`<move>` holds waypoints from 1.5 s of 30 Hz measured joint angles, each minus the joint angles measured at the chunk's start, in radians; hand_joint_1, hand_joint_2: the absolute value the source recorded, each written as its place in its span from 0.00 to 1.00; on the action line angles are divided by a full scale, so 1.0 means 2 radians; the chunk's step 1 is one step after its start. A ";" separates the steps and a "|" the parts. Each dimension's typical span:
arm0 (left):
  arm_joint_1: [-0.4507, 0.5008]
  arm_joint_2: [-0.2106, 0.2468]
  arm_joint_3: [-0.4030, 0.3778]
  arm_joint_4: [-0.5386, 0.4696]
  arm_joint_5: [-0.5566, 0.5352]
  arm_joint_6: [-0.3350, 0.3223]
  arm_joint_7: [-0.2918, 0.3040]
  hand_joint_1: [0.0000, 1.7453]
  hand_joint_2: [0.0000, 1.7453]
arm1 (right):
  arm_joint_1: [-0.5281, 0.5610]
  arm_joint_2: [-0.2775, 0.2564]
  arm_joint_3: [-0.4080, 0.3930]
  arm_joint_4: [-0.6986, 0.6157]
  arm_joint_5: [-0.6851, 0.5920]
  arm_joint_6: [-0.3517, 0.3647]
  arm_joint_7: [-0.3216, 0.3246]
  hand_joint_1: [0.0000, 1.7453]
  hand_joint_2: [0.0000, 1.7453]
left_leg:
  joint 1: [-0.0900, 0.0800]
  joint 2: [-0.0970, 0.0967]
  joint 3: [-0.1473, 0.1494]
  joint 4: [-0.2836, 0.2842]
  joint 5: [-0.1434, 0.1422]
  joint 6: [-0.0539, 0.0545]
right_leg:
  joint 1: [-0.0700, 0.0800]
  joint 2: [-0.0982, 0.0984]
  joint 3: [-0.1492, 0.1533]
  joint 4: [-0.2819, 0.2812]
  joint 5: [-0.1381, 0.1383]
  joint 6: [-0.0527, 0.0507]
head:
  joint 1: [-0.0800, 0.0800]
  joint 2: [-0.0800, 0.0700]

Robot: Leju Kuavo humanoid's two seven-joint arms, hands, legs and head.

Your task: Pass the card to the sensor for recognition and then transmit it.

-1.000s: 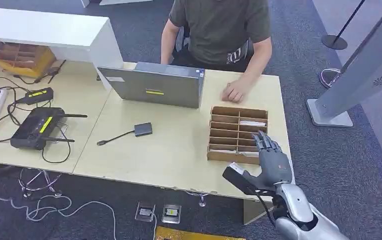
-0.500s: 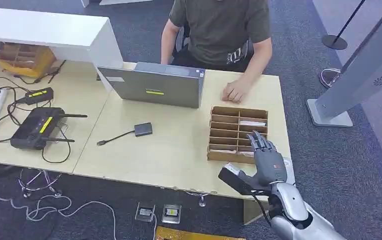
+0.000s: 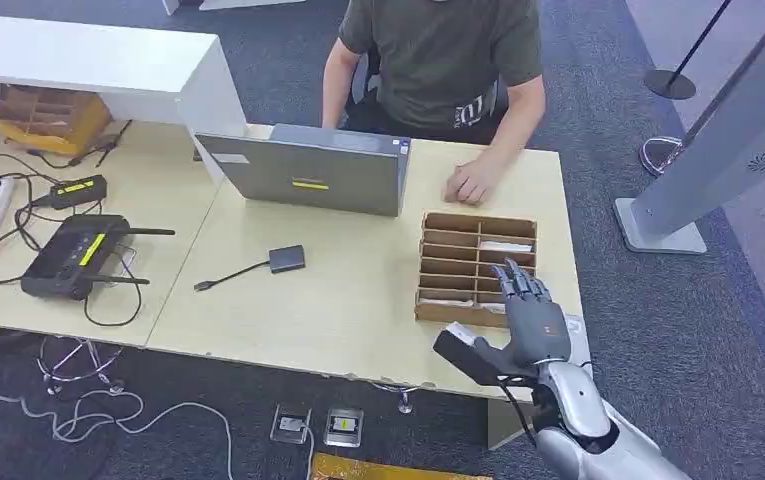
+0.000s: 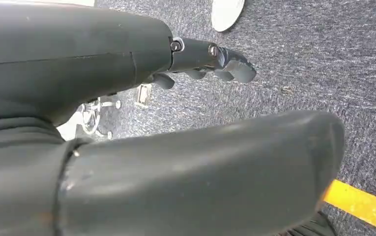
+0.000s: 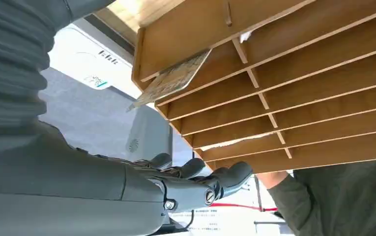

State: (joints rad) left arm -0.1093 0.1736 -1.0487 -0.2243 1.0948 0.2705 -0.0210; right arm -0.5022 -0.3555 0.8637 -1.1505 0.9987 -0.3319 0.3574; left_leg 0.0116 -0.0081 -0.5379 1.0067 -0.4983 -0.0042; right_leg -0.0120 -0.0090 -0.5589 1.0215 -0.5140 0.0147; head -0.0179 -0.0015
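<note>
Floor: dark blue-grey carpet all around, with a yellow stripe across it in the left wrist view.
Desk: a big light wood table in the middle of the frame.
Shelf: a long white ledge at the upper left.
Stand: a tall grey slanted post on a flat base at the right edge.
Pole: a thin pole on a round foot at the upper right.
Wires: white cables on the carpet at the lower left.
Floor sockets: two small metal boxes under the table edge.
</note>
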 joint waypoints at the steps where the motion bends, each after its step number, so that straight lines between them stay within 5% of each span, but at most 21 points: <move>1: 0.000 0.000 0.000 0.000 0.000 0.000 0.000 0.00 0.00 | 0.000 0.000 0.000 0.001 0.000 0.000 0.000 0.00 1.00 | 0.000 0.000 0.000 0.000 0.000 0.000 | 0.000 0.000 0.000 0.000 0.000 0.000 | 0.000 0.000; 21: 0.000 0.000 0.000 0.000 0.002 0.001 0.000 0.00 0.00 | -0.004 0.009 0.000 0.027 0.000 0.001 -0.003 0.00 1.00 | 0.000 0.000 0.000 0.000 0.000 0.000 | 0.000 0.000 0.000 0.000 0.000 0.000 | 0.000 0.000; 22: 0.000 0.000 0.000 0.000 0.002 0.001 0.000 0.00 0.00 | -0.004 0.009 0.000 0.028 0.000 0.001 -0.002 0.05 1.00 | 0.000 0.000 0.000 0.000 0.000 0.000 | 0.000 0.000 0.000 0.000 0.000 0.000 | 0.000 0.000; 23: 0.000 0.000 0.000 0.000 0.001 0.001 0.000 0.00 0.00 | -0.004 0.009 0.000 0.029 0.000 0.002 -0.002 0.22 1.00 | 0.000 0.000 0.000 0.000 0.000 0.000 | 0.000 0.000 0.000 0.000 0.000 0.000 | 0.000 0.000; 24: 0.000 0.000 0.000 0.000 0.001 0.001 0.000 0.00 0.00 | -0.004 0.009 0.000 0.030 0.000 0.002 -0.002 0.22 1.00 | 0.000 0.000 0.000 0.000 0.000 0.000 | 0.000 0.000 0.000 0.000 0.000 0.000 | 0.000 0.000; 25: 0.000 0.000 0.000 0.000 0.001 0.001 0.000 0.00 0.00 | -0.004 0.009 0.000 0.031 0.000 0.002 -0.001 0.92 1.00 | 0.000 0.000 0.000 0.000 0.000 0.000 | 0.000 0.000 0.000 0.000 0.000 0.000 | 0.000 0.000; 26: 0.000 0.000 0.000 0.000 0.001 0.001 0.000 0.00 0.00 | -0.004 0.009 0.000 0.032 0.000 0.003 -0.001 1.00 1.00 | 0.000 0.000 0.000 0.000 0.000 0.000 | 0.000 0.000 0.000 0.000 0.000 0.000 | 0.000 0.000; 45: 0.000 0.000 0.000 0.000 -0.002 0.001 0.000 0.00 0.00 | -0.006 0.004 0.000 0.033 0.008 0.016 0.015 1.00 1.00 | 0.000 0.000 0.000 0.000 0.000 0.000 | 0.000 0.000 0.000 0.000 0.000 0.000 | 0.000 0.000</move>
State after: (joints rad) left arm -0.1093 0.1736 -1.0494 -0.2243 1.0906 0.2728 -0.0210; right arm -0.5134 -0.3479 0.8637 -1.0842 1.0147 -0.2995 0.3872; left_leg 0.0116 -0.0079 -0.5377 1.0067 -0.4983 -0.0042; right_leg -0.0120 -0.0089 -0.5590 1.0214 -0.5140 0.0147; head -0.0179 -0.0015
